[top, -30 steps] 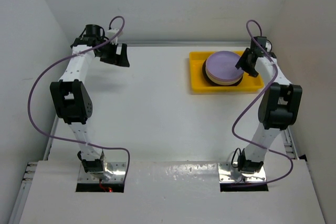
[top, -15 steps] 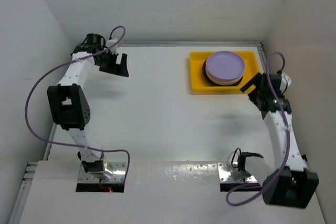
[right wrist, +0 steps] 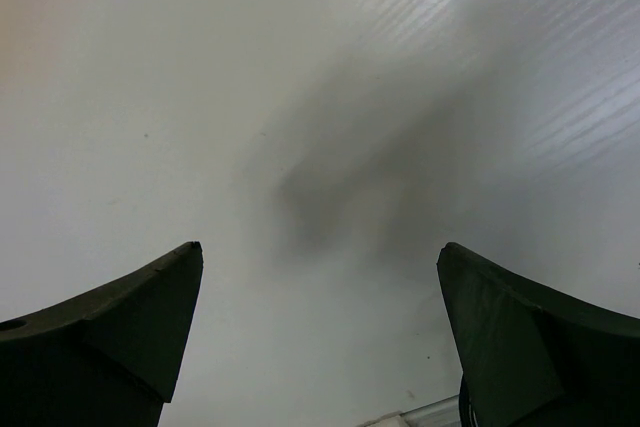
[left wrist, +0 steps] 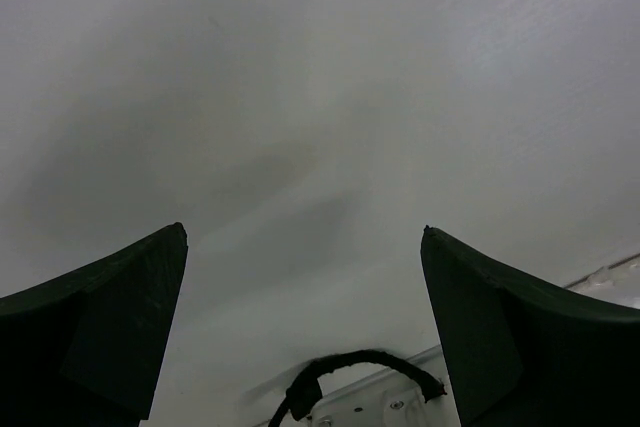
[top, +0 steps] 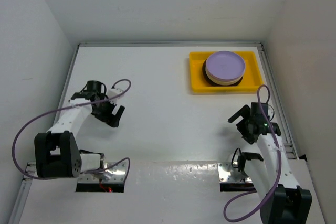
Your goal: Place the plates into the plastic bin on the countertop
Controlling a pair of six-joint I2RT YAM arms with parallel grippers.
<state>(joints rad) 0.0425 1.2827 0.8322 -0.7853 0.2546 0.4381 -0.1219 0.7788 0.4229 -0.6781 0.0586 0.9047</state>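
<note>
1. Both arms have pulled back toward their bases: our left gripper [top: 112, 114] now hangs at 8 o'clock, jaws wide apart, holding nothing.
2. Our right gripper [top: 240, 124] sits at 4 o'clock, likewise spread and empty.
3. At 1 o'clock the plates [top: 224, 65], round and smooth with lilac uppermost, stack inside the glossy yellow plastic bin [top: 197, 77] on the matte white countertop [top: 157, 77]; we judge the task finished.

The white countertop [top: 168, 103] carries the yellow plastic bin [top: 197, 77] near its far right corner
</note>
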